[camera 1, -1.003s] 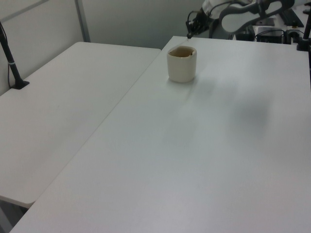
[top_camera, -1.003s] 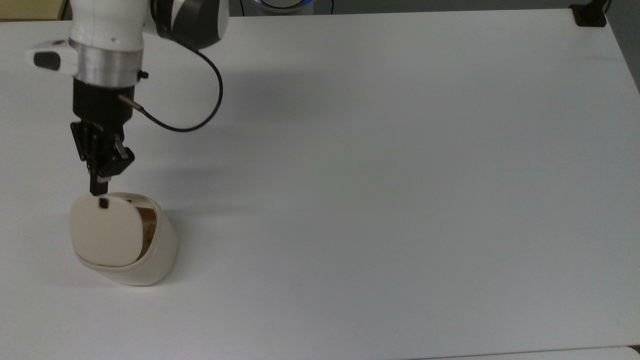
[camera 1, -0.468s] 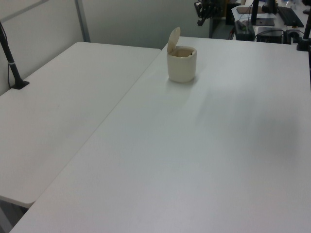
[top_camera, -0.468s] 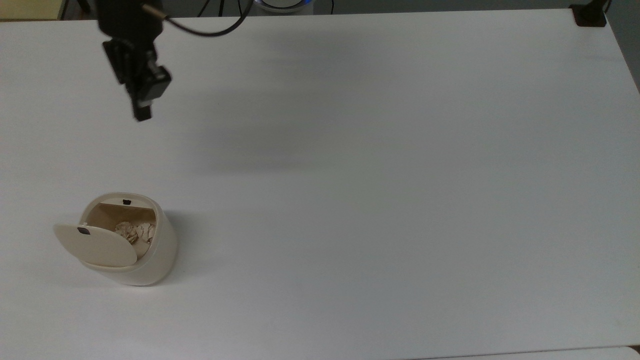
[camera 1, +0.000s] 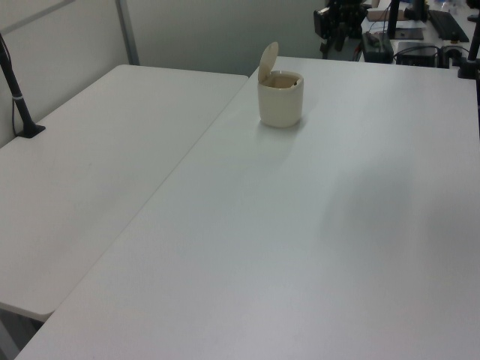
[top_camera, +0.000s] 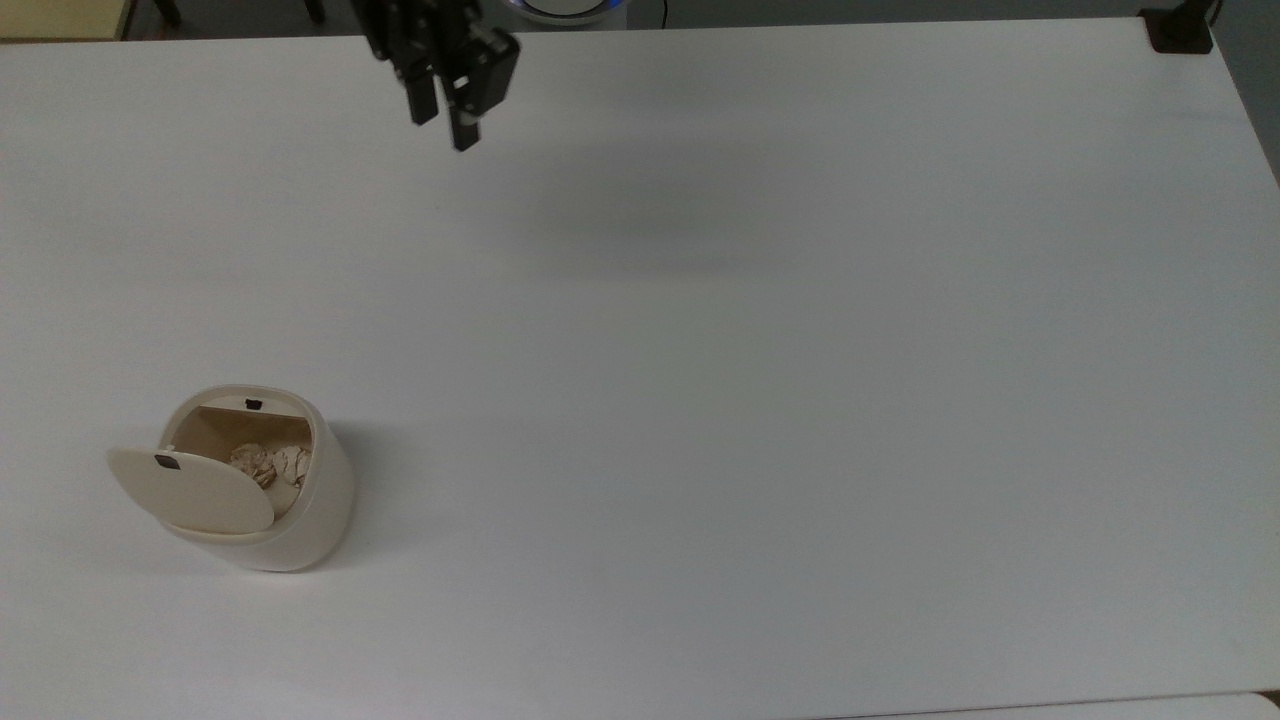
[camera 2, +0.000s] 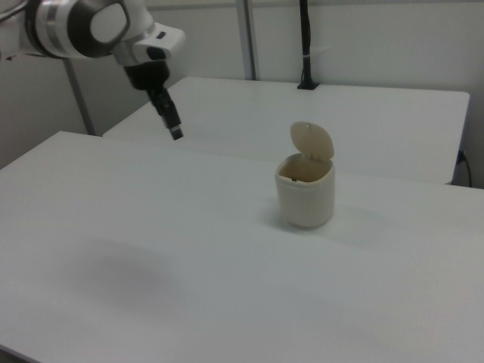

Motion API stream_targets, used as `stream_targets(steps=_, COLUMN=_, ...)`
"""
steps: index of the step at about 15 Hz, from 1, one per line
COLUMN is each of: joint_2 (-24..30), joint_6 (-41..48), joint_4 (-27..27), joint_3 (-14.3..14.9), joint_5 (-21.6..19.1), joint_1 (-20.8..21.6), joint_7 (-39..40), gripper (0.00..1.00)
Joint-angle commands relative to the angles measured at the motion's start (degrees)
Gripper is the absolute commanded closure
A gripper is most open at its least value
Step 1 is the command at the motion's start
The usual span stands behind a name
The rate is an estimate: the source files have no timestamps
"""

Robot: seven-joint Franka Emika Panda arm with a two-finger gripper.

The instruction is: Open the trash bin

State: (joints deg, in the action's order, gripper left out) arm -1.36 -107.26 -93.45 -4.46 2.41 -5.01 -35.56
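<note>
Your trash bin point(top_camera: 300, 520) stands lid up, so hold the gripper point(top_camera: 446, 118), fingers narrow and empty, well apart.

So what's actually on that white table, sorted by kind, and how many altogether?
Trash bin, lid up: 1
Crumpled paper wads inside it: about 2, hard to separate
Pincer hanging above the table, not resting on it: 1
Total: about 4
</note>
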Motion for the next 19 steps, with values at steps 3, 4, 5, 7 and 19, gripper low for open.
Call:
stream_targets(steps=3, joint_2=4.3, joint_6=10.1, joint_4=-2.1, joint_3=1.1, joint_5=-2.1, joint_1=3.2, joint_7=13.8, gripper=0.0)
stream_targets(steps=4, joint_2=4.3, joint_6=10.1, joint_4=-2.1, joint_3=1.2, joint_5=-2.1, joint_1=3.7, joint_7=15.6, gripper=0.0)
stream_targets(steps=5, joint_2=4.3, joint_6=10.0, joint_4=-2.1, joint_3=1.3, joint_5=-1.9, joint_1=3.7, joint_7=17.3, gripper=0.0)
stream_targets(steps=7, joint_2=3.7, joint_6=9.1, joint_4=-2.0, joint_3=1.3, joint_5=-1.4, joint_1=3.7, joint_7=24.2, gripper=0.0)
stream_targets(steps=19, joint_2=4.0, joint_6=9.7, joint_4=-2.0, joint_3=1.9, joint_5=-1.5, joint_1=3.2, joint_7=38.5, gripper=0.0)
